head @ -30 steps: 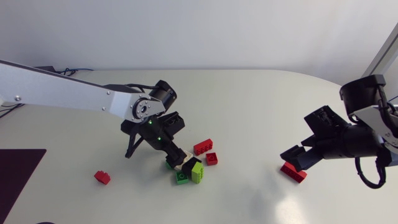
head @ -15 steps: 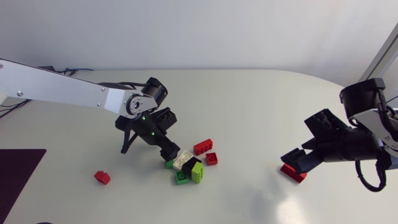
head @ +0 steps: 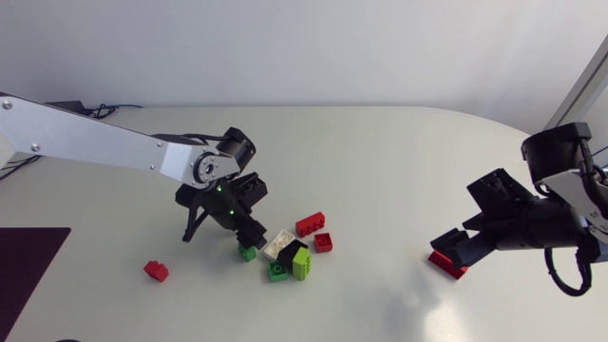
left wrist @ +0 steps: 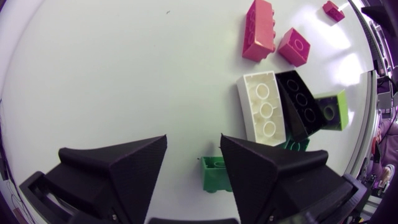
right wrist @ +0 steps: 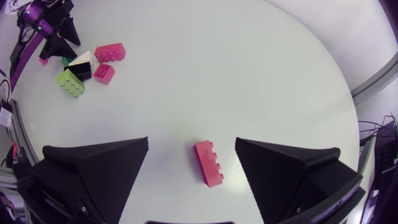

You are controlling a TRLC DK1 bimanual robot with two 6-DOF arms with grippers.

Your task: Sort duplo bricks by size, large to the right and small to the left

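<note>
While your left arm (head: 114,147) hangs with jaws wide and empty over a small green brick (left wrist: 216,174) at the nine o'clock edge of the pile (head: 302,263), your right arm (head: 541,223) holds wide jaws astride, untouching, a long red brick (right wrist: 209,163) at three o'clock on the worktop (head: 399,161). A small red brick (head: 156,271) lies at eight o'clock.
</note>
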